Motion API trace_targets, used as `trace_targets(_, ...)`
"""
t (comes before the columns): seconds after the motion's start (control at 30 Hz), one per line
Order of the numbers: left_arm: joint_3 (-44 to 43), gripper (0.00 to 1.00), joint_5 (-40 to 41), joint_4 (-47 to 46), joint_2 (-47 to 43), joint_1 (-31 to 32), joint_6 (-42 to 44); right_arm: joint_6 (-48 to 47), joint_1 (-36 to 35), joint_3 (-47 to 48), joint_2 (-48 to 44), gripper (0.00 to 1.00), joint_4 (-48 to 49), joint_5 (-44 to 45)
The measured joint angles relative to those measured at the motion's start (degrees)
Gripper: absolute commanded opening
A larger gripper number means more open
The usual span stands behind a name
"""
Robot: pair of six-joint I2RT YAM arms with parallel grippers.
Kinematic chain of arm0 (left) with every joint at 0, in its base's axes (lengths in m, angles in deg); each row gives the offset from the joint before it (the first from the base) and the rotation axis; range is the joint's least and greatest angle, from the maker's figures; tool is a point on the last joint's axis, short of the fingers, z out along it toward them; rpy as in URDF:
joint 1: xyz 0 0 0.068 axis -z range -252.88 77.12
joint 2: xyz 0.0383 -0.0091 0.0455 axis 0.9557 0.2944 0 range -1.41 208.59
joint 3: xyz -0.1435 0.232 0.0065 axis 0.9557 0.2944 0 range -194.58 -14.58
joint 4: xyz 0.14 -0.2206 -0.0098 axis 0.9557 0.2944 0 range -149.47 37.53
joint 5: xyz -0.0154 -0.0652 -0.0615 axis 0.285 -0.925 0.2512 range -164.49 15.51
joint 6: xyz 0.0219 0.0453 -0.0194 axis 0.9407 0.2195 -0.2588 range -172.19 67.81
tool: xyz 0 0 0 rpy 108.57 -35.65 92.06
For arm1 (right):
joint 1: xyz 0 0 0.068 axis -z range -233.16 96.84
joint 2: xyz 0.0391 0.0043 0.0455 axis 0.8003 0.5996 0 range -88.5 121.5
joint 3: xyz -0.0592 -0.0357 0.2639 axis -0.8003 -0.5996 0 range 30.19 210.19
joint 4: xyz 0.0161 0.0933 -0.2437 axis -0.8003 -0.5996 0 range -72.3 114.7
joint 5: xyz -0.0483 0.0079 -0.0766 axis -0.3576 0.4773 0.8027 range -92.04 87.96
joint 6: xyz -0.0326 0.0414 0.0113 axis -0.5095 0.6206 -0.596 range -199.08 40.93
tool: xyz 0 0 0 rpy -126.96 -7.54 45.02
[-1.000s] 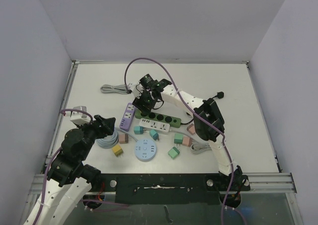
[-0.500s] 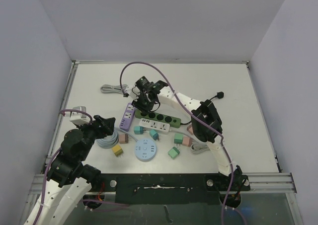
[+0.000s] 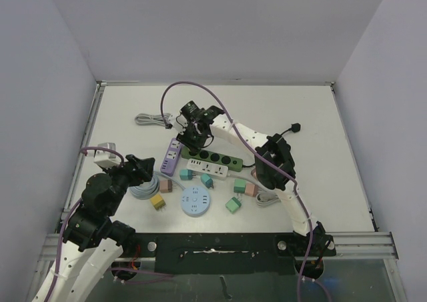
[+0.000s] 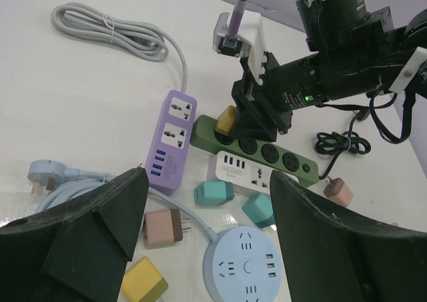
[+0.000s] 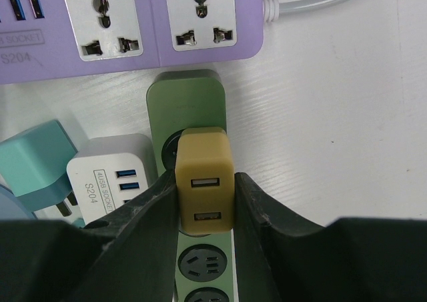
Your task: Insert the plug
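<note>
A mustard-yellow plug with two USB ports stands over the end socket of the green power strip. My right gripper is shut on it, one finger pressed to each side. The left wrist view shows the same plug under the right gripper at the left end of the green strip. From above, the right gripper hangs over that end of the strip. My left gripper is open and empty, held above the table's near left part.
A purple strip lies left of the green one, a white strip in front. A round blue socket, a yellow plug, teal and pink plugs lie nearer. A coiled grey cable is far left.
My right gripper moved slightly down over the green strip's end and closed on the mustard plug. The left arm has not moved.
</note>
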Motion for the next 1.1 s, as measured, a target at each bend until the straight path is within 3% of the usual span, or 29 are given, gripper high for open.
trace_targets(0.2, 0.0, 0.72, 0.0, 0.0, 0.9, 0.0, 0.0, 1.7, -0.2, -2.9, -2.8, 0.0, 3.0, 1.5)
trace_targets(0.27, 0.0, 0.72, 0.0, 0.0, 1.2, 0.0, 0.0, 3.1, -0.2, -3.4, -3.2, 0.06, 3.8, 2.3)
trace_targets(0.43, 0.0, 0.72, -0.1, 0.0, 2.3, 0.0, 0.0, 6.3, 0.6, -3.8, -3.6, 0.31, 5.4, 4.0)
trace_targets(0.53, 0.0, 0.72, -0.6, -0.1, 3.6, 0.0, 0.0, 7.2, 2.1, -3.8, -3.6, 0.57, 6.7, 4.8)
trace_targets(0.67, 0.0, 0.72, -1.4, -0.3, 6.3, 0.0, 0.0, 7.9, 5.2, -3.9, -3.5, 0.71, 7.8, 6.8)
trace_targets(0.9, 0.0, 0.72, -3.1, -0.5, 11.3, 0.0, -0.6, 12.0, 6.8, -9.0, -7.5, 0.74, 10.5, 7.0)
trace_targets(1.1, 0.0, 0.72, -4.7, -0.9, 12.3, -0.1, -1.5, 18.7, 5.8, -23.5, -22.3, 0.7, 14.2, 5.9)
